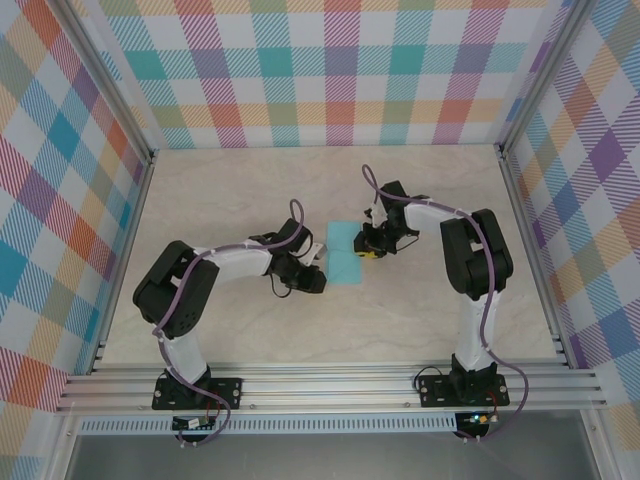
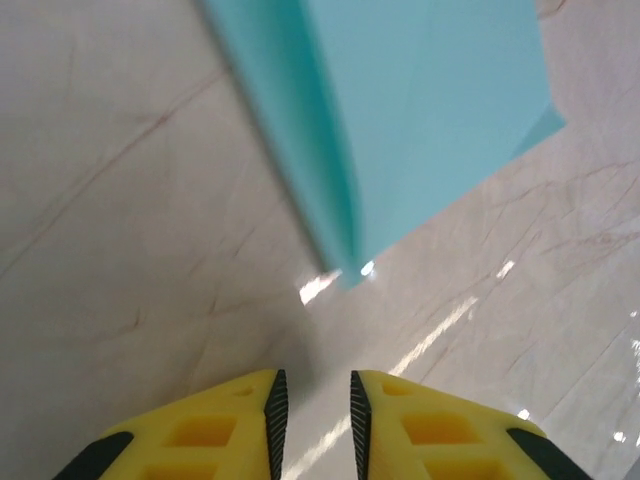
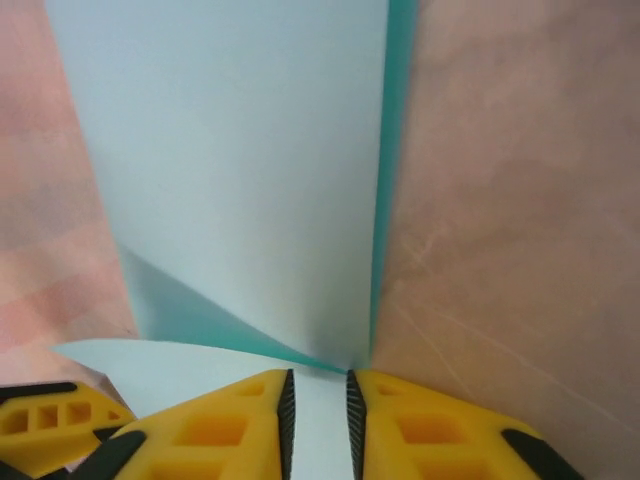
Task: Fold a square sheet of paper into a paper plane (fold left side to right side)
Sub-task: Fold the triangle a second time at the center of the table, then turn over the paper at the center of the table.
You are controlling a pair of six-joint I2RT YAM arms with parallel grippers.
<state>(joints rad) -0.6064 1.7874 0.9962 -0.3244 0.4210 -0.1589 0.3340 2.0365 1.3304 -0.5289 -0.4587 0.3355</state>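
One sheet (image 3: 230,170), between right end effector's (image 3: 320,380) jaws

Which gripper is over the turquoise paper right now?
The right gripper: the paper shows in its finger gap. The left gripper has bare table there.

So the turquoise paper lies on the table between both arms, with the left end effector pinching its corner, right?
No. The left end effector pinches nothing: the left wrist view shows the turquoise paper lying ahead of it, apart. The rest holds.
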